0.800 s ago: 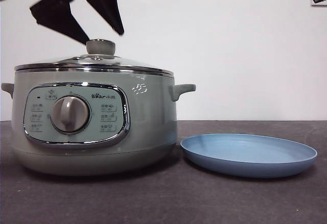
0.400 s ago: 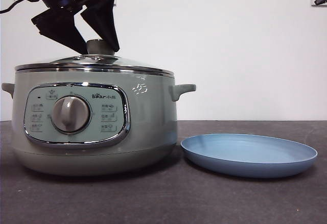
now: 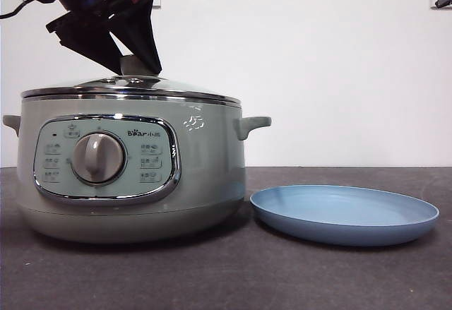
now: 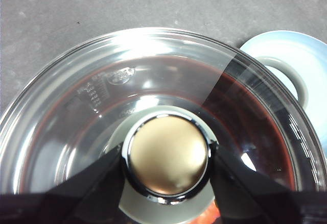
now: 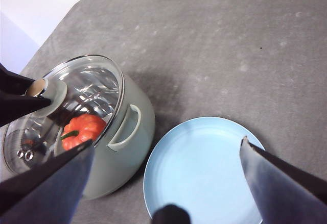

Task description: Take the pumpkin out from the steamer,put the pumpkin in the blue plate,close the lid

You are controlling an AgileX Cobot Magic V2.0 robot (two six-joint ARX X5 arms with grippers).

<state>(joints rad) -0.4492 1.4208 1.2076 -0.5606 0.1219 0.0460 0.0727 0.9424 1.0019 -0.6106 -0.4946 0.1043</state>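
Steamer (image 3: 131, 169) stands on the dark table (image 3: 233, 275); all positions below taken from it. Lid (image 3: 131, 86) sits seated on its rim, steel edge flush all round. Left gripper (image 3: 131, 63) is down at the knob (image 4: 166, 155), one jaw on each side of it, tips at the knob's chrome collar; jaws narrowed to roughly the knob's width, though contact on both sides cannot be confirmed.

Pumpkin (image 5: 83, 128) is inside the steamer, seen through the glass, lying toward the side handle (image 5: 125, 128) that faces the plate.

Plate (image 3: 344, 213) lies flat just beside the steamer on that handle's side, its near edge close to the pot's base with a thin strip of table between. Its surface is bare.

Right gripper (image 5: 166, 178) hangs high above the plate, well clear of the steamer, jaws spread wide, holding nothing.

Open table extends beyond the plate and in front of both items. White wall (image 3: 318, 63) behind the steamer.
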